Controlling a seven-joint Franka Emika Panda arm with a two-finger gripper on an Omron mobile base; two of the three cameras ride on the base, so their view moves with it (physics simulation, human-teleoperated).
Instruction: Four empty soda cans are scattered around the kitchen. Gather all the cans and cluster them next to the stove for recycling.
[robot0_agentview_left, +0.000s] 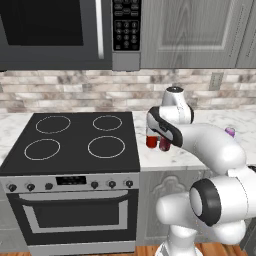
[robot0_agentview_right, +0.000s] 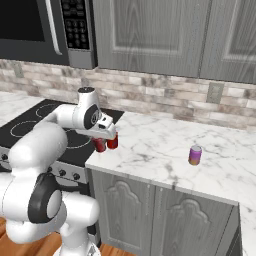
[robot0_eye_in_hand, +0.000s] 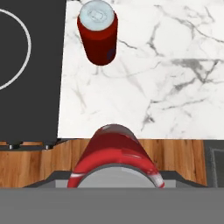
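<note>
A: Gripper (robot0_agentview_right: 111, 136) low over the marble counter (robot0_agentview_right: 165, 150), right beside the stove (robot0_agentview_left: 75, 145)?

B: Yes. Clamped on 1 soda can (robot0_eye_in_hand: 114, 155). Second can (robot0_eye_in_hand: 98, 37) upright just beyond, near the counter edge.

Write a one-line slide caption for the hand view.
Red cylindrical soda can close under the gripper, another upright on white marble counter beside black glass cooktop.

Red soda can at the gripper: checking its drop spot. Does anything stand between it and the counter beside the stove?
Nothing visible. Bare marble counter lies between the red can and a second red can standing by the black cooktop.
</note>
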